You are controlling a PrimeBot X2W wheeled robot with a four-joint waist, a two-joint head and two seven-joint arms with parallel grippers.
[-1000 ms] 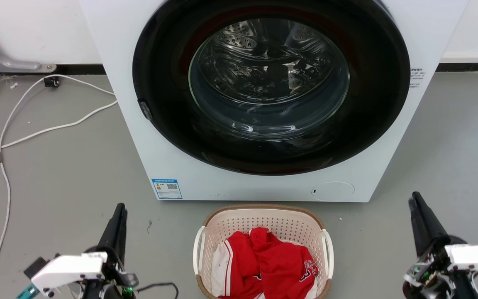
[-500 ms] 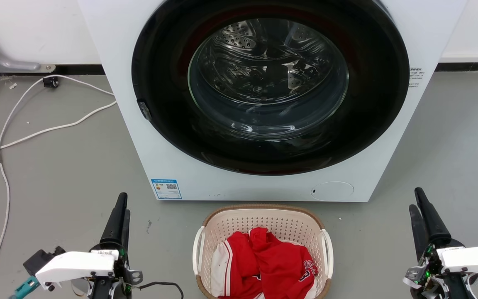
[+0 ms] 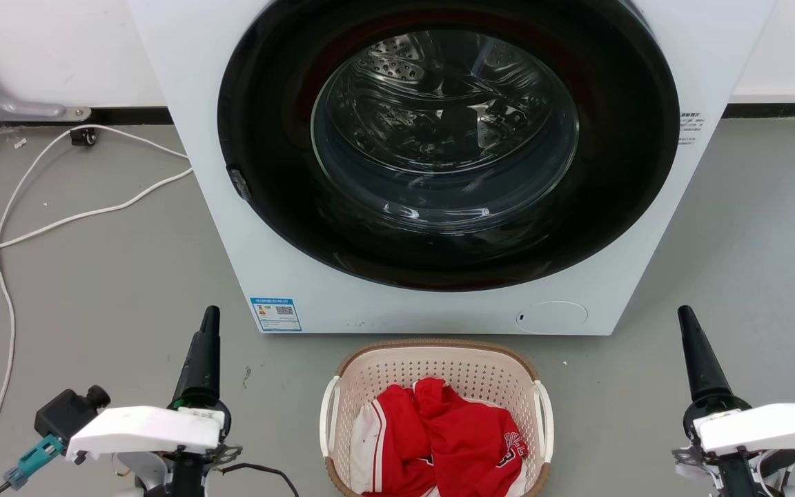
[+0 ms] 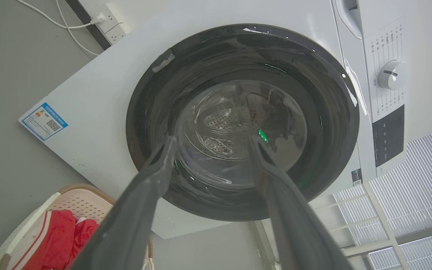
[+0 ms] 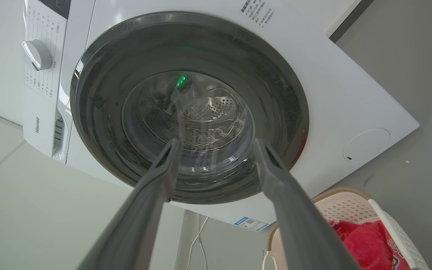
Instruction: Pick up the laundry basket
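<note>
The laundry basket (image 3: pixel 397 369) sits on the floor (image 3: pixel 94 276) before the washer (image 3: pixel 232 207), between the left gripper (image 3: pixel 209 319) and right gripper (image 3: pixel 684 316), both spread apart and empty; stiff, light plastic, I'd guess; take the white side handles (image 3: pixel 329 414)

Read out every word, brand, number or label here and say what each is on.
"Hisense": sideways on the white front-loading washing machine, near the white dial.
Blue-and-white QR sticker on its front: too small to read.
Grey printed lines on its front: too small.
Markings round that dial: too small.
White lettering on the red jersey in the cream perforated laundry basket: folded, unreadable.
</note>
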